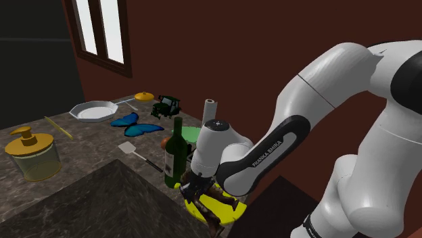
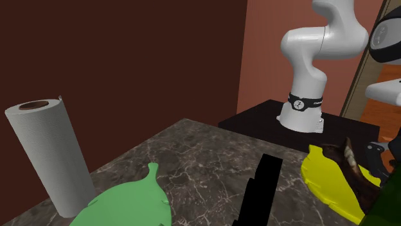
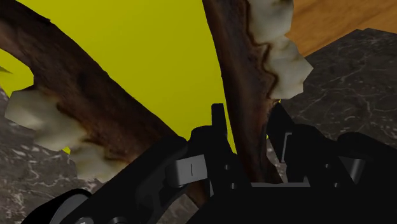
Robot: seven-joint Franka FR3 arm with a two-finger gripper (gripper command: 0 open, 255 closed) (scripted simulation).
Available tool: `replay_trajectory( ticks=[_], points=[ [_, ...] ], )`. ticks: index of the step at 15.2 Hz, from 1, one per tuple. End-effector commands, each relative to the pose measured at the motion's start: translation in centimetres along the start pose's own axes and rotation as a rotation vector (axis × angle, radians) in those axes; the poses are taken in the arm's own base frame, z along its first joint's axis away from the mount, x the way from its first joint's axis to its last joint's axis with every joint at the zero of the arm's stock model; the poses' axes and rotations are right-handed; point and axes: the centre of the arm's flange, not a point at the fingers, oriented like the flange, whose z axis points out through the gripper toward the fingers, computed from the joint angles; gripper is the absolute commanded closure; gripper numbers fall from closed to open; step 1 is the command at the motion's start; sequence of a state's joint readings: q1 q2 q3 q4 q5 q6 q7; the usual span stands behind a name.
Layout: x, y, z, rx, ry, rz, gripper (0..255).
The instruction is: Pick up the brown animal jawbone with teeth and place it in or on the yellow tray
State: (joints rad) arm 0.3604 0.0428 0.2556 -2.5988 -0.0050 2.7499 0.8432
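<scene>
Fingers (image 3: pixel 219 130) are pinching one branch of the one brown jawbone (image 3: pixel 232 63), right over the one yellow tray (image 3: pixel 159 57), lower middle of the shoulder view. Looks like the placing step to me: next it just needs lowering and letting go. Farther back on the desk (image 1: pixel 88 145), one green bottle (image 1: pixel 176 155) and one paper roll (image 1: pixel 209 108).

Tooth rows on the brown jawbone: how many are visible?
2: one row on the brown jawbone branch clasped by the black gripper, one on its other branch. Others may be hidden.
</scene>
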Motion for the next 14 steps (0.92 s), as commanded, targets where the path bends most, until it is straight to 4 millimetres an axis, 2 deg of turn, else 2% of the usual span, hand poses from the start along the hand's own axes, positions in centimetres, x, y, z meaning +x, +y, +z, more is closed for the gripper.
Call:
replay_trajectory(
  ticks=[1,2,3,8,12,14],
  points=[
    [0.0,0.0,0.0,0.0,0.0,0.0,255],
    [0.0,0.0,0.0,0.0,0.0,0.0,255],
    [0.0,0.0,0.0,0.0,0.0,0.0,0],
    [0.0,0.0,0.0,0.0,0.0,0.0,0],
    [0.0,0.0,-5.0,0.0,0.0,0.0,0],
    [0.0,0.0,-5.0,0.0,0.0,0.0,0]
  ],
)
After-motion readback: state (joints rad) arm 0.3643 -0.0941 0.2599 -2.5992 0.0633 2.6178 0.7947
